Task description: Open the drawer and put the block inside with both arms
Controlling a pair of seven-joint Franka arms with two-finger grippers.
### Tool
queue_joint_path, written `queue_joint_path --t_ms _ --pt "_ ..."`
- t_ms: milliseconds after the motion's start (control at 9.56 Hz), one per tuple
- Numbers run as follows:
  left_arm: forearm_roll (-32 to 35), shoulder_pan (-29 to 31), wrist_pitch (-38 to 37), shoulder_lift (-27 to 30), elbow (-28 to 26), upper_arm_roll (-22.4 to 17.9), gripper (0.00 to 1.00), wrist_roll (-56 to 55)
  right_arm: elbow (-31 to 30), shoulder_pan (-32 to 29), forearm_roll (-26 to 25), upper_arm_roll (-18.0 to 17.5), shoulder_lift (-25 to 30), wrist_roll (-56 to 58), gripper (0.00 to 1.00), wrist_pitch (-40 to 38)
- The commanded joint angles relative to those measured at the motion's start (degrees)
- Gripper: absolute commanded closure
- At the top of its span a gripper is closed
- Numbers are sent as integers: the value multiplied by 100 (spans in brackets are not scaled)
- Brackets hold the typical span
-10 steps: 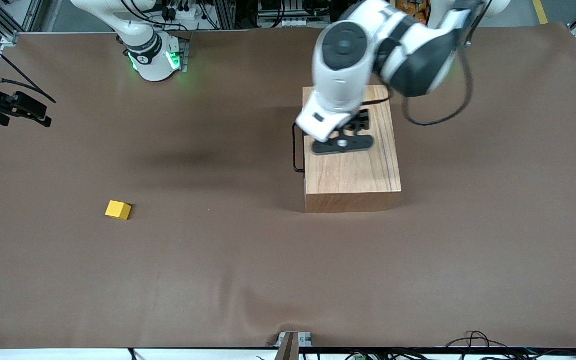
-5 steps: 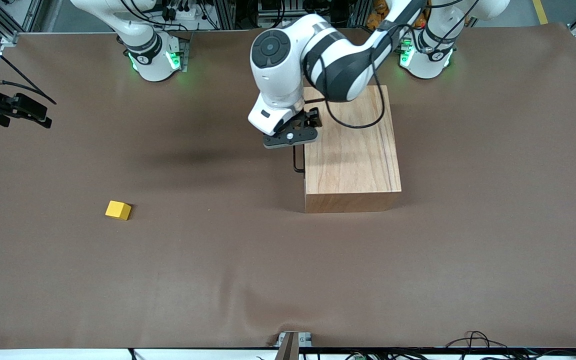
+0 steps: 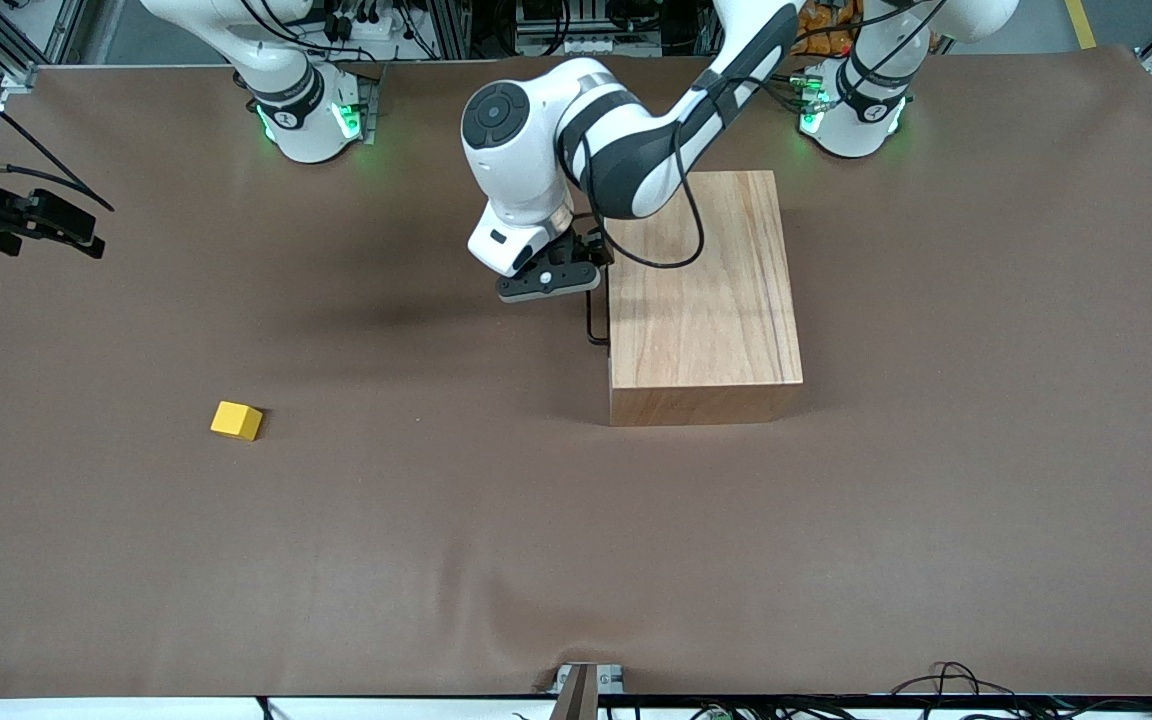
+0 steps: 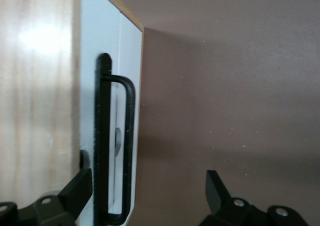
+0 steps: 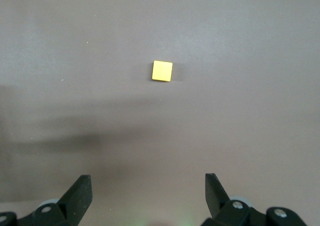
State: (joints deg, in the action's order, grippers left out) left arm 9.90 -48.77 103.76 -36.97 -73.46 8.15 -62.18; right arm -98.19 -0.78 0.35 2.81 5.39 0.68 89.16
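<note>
The drawer [image 4: 128,86] sits shut in the wooden box [image 3: 704,300], its white front flush with the box. Its black handle [image 3: 591,322] [image 4: 115,146] faces the right arm's end of the table. My left gripper [image 3: 548,280] [image 4: 147,191] hangs open just in front of the drawer. The handle bar stands between its fingers, close to one fingertip [image 4: 79,188]. The yellow block [image 3: 236,420] [image 5: 162,70] lies on the brown cloth toward the right arm's end, nearer the front camera than the box. My right gripper [image 3: 56,225] [image 5: 147,188] waits open and empty, high over the table's edge.
A brown cloth [image 3: 496,540] covers the whole table. The two green-lit arm bases [image 3: 311,115] [image 3: 851,110] stand at the table's edge farthest from the front camera. A metal clamp [image 3: 586,680] sits at the edge nearest it.
My left arm has swung from over the box top toward the right arm's end and come down in front of the drawer handle. The right arm has stayed put.
</note>
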Motion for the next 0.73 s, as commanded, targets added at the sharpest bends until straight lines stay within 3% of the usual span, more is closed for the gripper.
queue_joint_path --t_ms 0,628 --pt "152 -97 65 -196 200 -41 0 276 72 -19 -70 0 -38 64 0 -56" --pt "152 -80 -5 -293 147 -32 0 470 72 8 -70 0 -56 56 0 -13"
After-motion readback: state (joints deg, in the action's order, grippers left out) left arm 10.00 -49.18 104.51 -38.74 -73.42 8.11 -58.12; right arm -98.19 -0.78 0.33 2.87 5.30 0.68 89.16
